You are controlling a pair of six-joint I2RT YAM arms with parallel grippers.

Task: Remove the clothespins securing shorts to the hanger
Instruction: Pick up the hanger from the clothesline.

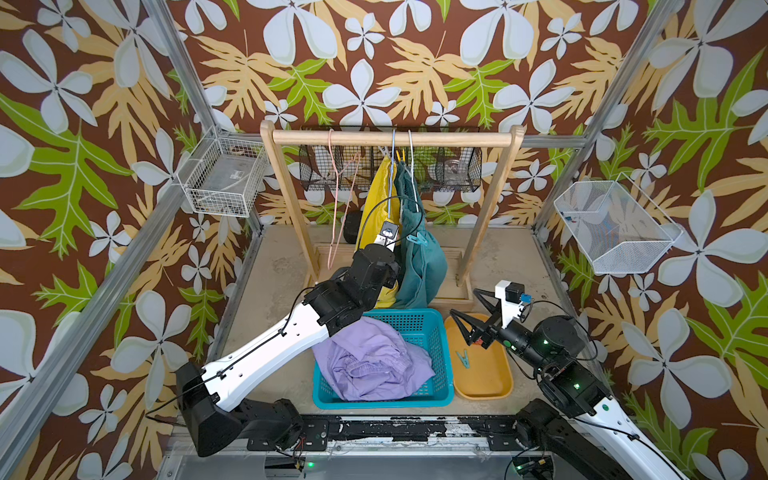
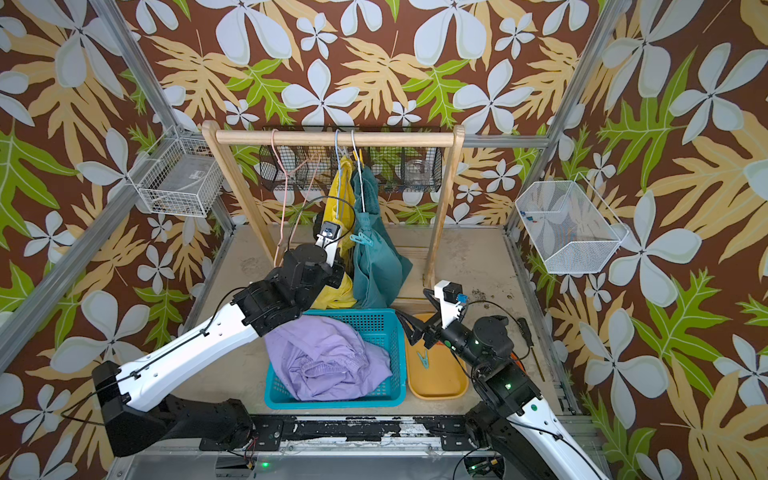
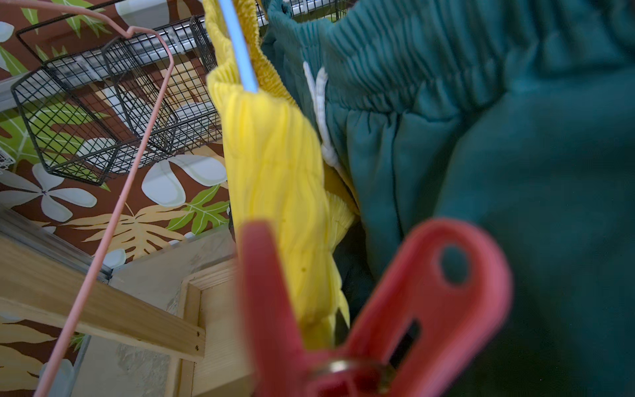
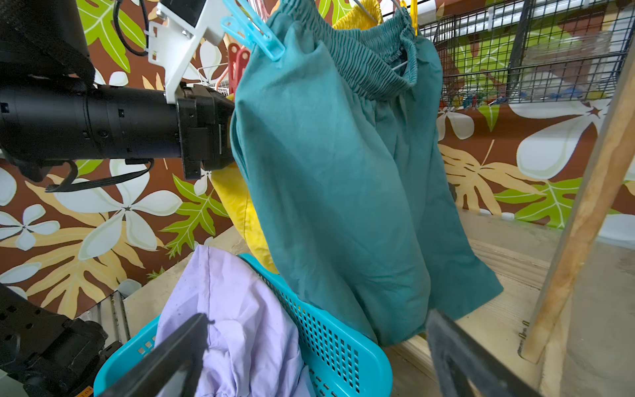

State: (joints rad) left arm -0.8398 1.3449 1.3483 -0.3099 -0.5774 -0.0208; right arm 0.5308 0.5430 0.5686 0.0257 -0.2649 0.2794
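Left end effector (image 1: pixel 392 248): closed on the red clothespin (image 3: pixel 429 302). Its own tips are hidden in every view.
Red clothespin: on the yellow shorts (image 3: pixel 275 165), at the near, lower end of the blue hanger (image 3: pixel 240 51). Its two arms stand spread, with the yellow waistband between them.
Pin's long axis: in line with the left end effector's reach, with the spring nearest the wrist and the jaws pointing away, up the waistband.
Way off, as I judge it: straight back along that axis, toward the left arm, so the spread jaws clear the fabric.
Right end effector (image 1: pixel 469 316): jaws wide and empty, above the orange tray (image 1: pixel 490 382) on the bench, well apart from the hangers.
Nearer arm: the left, which is already at the pin.
Light blue clothespin (image 1: pixel 415 240): clipped on the teal shorts (image 1: pixel 419 270), just beside the left end effector.
Shorts, counted: three. Yellow and teal hang from the wooden rail (image 1: pixel 390 137), and the lilac shorts (image 1: pixel 370 361) lie in the blue basket (image 1: pixel 415 322).
Hangers, counted: three, namely the blue one, the white hanger (image 1: pixel 410 143) and the bare pink hanger (image 1: pixel 338 208).
Clothespins, counted: at least five. These are the red, the light blue, the teal clothespin (image 1: pixel 462 358) and another red one lying in the tray, and what looks like a yellow clothespin (image 4: pixel 414 15) at the upper end of the waistbands.
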